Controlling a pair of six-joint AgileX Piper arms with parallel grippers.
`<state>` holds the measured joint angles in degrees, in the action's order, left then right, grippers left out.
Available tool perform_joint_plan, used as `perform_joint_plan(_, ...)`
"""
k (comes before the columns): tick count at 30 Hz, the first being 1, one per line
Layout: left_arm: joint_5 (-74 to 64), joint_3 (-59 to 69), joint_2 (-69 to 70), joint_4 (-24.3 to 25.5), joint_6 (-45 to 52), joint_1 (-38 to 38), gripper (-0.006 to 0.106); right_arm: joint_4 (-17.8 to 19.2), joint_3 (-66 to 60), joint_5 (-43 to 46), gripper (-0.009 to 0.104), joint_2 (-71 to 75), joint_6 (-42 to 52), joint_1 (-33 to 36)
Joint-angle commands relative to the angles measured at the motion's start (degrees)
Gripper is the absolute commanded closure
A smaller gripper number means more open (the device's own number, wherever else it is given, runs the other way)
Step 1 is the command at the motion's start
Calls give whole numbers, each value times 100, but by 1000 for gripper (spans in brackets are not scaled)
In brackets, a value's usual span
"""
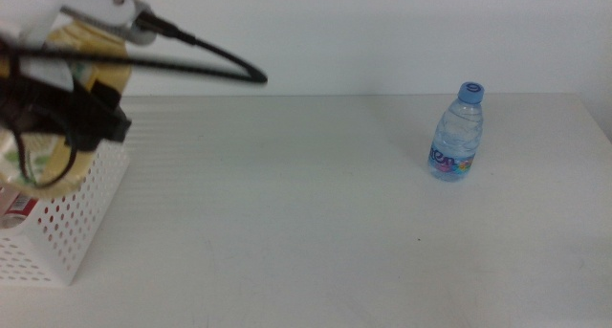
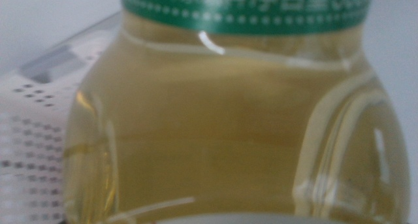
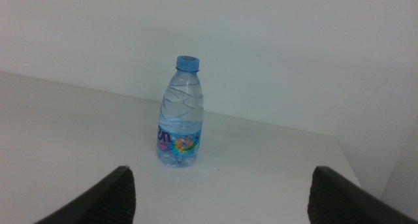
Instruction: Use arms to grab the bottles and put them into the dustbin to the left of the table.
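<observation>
Three containers are seen. One clear bottle of yellow liquid is held by the left gripper over the white perforated plastic dustbin; its jaws are hidden. What seems a red can lies inside. One small blue-capped water bottle stands upright on the white table, ahead of the wide-open, empty right gripper.

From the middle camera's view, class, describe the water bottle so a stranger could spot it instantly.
Look to the far right of the white table. There the water bottle stands upright and alone, small and clear. Its blue cap and colourful label set it apart from the yellow-liquid bottle over the dustbin.
</observation>
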<state>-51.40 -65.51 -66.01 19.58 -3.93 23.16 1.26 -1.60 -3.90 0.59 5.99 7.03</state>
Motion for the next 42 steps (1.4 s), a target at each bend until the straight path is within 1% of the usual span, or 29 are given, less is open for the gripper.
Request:
perform_joint_plan(1, 304, -577, -93, 572, -357, 3, 105, 33, 42, 425, 24, 151, 70, -29)
perform_joint_plan(3, 94, -876, -312, 720, -390, -9, 105, 33, 42, 425, 24, 151, 70, -29)
perform_joint_plan(5, -90, -1145, -529, 737, -383, -133, 105, 33, 42, 425, 24, 151, 70, -29)
perform_joint_plan(8, -200, -1526, -854, 537, -353, -563, 105, 33, 42, 425, 24, 151, 70, -29)
perform_joint_plan(16, -344, -2130, -1526, -857, 880, -1785, 105, 33, 42, 425, 24, 151, 70, -29)
perform_joint_plan(22, -359, -2259, -2021, -1894, 1427, -2809, 105, 33, 42, 425, 24, 151, 70, -29)
perform_joint_plan(25, -497, -2259, -2263, -2250, 1660, -3166, 105, 33, 42, 425, 24, 151, 70, -29)
perform_joint_plan(32, -1076, -2259, -2811, -2296, 1889, -3543, 105, 33, 42, 425, 24, 151, 70, -29)
perform_joint_plan(42, -1417, -2233, -3364, -2102, 2221, -3596, 105, 33, 42, 425, 24, 151, 70, -29)
